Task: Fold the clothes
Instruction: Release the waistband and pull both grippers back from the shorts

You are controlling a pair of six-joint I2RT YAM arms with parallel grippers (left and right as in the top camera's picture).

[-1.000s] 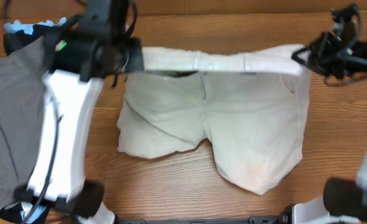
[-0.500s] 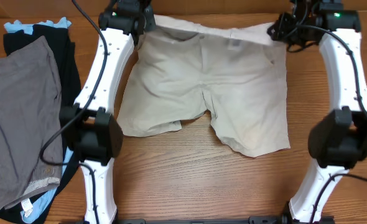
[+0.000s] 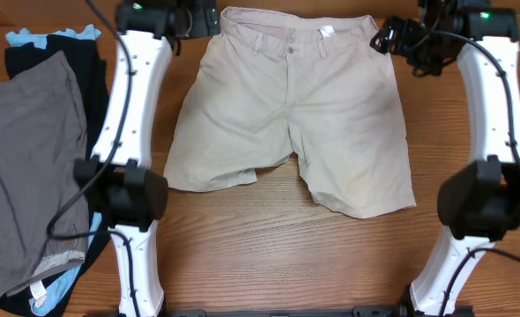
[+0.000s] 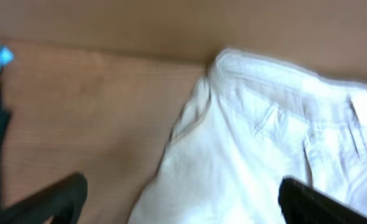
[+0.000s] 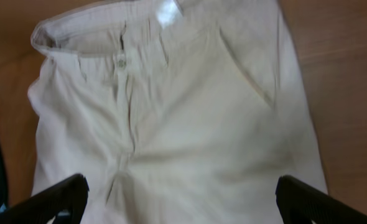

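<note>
While the hems of the two legs lie closest to the robot's bases, the shorts are spread flat, front side up, in the middle of the wooden surface, and the right leg reaches a little nearer than the left one. Off to the left, a grey garment rests on darker clothes, well apart from the shorts. The long axis of the shorts runs from the hems away to the waistband, which lies across the far edge from left to right. The left tool hovers just beside the left corner of this waistband and the right tool just beside the right corner, so both arms are about equally near. Both wrist views show the fingers spread wide, with nothing between them and the cloth lying below. I judge that both arms must next move away from these two far corners.
</note>
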